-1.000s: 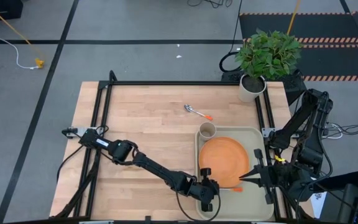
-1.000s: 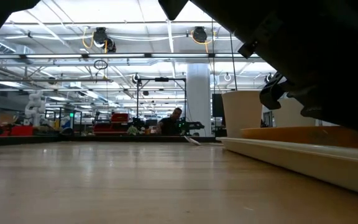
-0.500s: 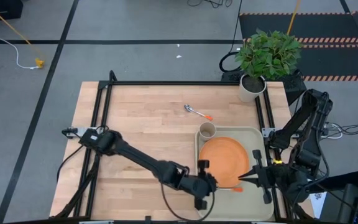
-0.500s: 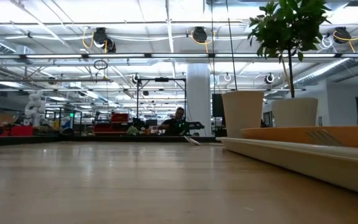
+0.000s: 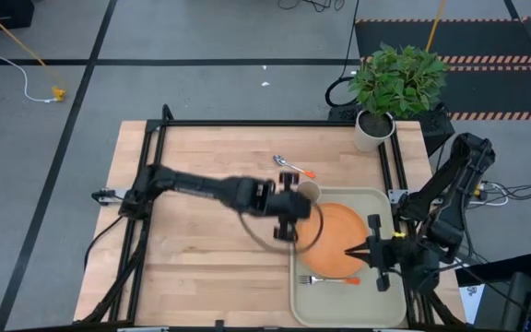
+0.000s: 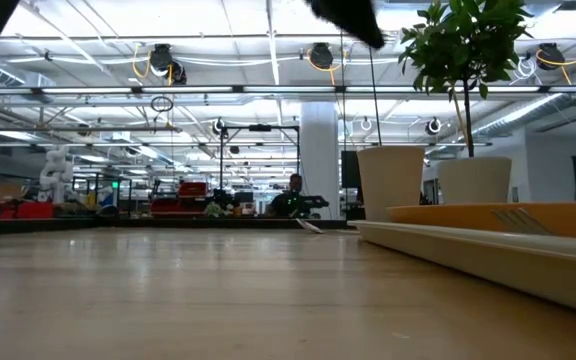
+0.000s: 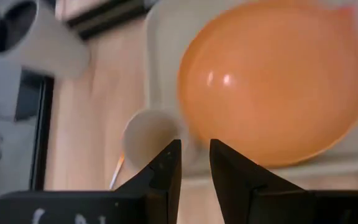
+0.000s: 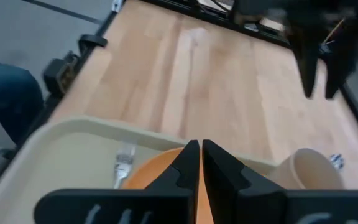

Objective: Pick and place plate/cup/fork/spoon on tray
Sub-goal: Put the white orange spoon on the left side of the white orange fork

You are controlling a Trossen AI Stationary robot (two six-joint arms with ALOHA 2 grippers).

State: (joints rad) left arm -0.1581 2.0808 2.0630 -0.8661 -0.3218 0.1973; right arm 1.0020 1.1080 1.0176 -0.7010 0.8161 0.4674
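Tray (image 5: 300,297) at lower right of the high view carries the plate (image 5: 335,242), the cup (image 5: 309,191) and the fork (image 5: 327,279); the spoon (image 5: 293,165) lies on the surface above them. Left gripper (image 5: 287,205) hovers beside the cup, fingers slightly apart (nothing held). Right gripper (image 5: 353,253) sits over the plate's right edge, fingers together

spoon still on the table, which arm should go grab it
Left. The left gripper hovers by the cup, a short way from the spoon on the wood. The right gripper sits over the plate, across the tray.
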